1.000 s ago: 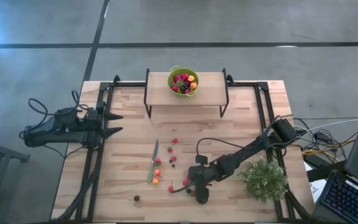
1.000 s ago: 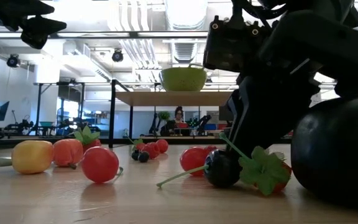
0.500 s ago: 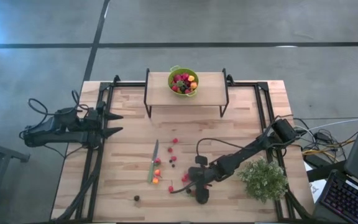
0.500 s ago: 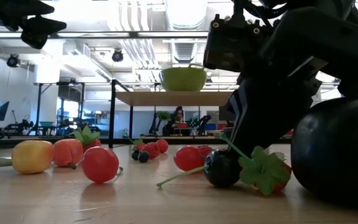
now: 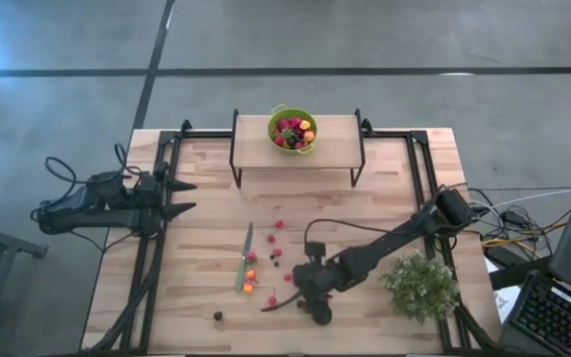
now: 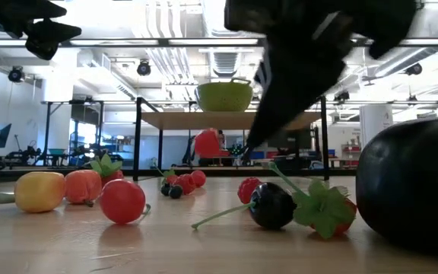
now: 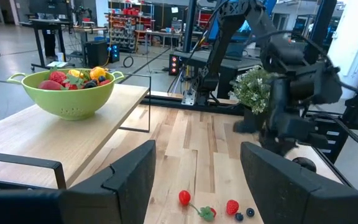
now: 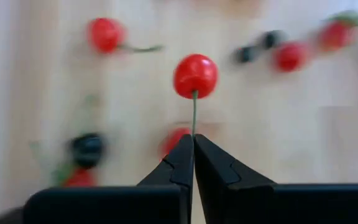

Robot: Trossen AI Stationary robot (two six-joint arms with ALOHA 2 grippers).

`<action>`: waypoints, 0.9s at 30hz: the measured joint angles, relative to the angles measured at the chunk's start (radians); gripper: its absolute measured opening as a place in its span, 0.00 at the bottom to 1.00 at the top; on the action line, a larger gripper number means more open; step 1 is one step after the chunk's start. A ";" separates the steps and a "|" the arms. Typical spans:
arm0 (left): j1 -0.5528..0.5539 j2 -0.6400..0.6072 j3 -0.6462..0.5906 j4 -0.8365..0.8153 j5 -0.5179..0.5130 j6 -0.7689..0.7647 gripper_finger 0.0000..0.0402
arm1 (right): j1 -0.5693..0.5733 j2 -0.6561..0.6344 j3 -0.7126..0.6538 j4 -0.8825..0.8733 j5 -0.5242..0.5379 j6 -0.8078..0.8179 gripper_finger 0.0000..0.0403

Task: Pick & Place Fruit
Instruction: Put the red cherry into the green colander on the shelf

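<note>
Now the right gripper [image 8: 192, 149] pinches a red cherry [image 8: 195, 75] by its stem

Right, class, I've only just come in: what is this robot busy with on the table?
The right gripper is shut on the thin stem of a red cherry, which hangs clear above the wooden table. Other small fruit lies scattered near a green-handled knife, with a potted plant beside the right arm. A green bowl on the raised shelf already holds fruit. The left gripper waits open at the table's left edge.
</note>
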 joint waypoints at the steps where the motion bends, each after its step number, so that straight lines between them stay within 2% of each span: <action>1: 0.000 0.000 0.000 0.000 0.000 0.000 0.60 | -0.009 -0.001 0.030 -0.050 0.023 -0.018 0.02; 11: 0.000 0.000 0.000 0.000 0.000 0.000 0.60 | -0.149 -0.095 0.274 -0.404 0.054 -0.154 0.02; 17: 0.000 0.000 0.000 0.000 0.000 0.000 0.60 | -0.276 -0.162 0.362 -0.471 0.054 -0.227 0.02; 21: 0.000 0.000 0.000 0.000 0.000 0.000 0.60 | -0.376 -0.172 0.449 -0.538 0.054 -0.254 0.02; 27: 0.000 0.000 0.000 0.000 0.000 0.000 0.60 | -0.512 -0.172 0.531 -0.550 0.053 -0.262 0.02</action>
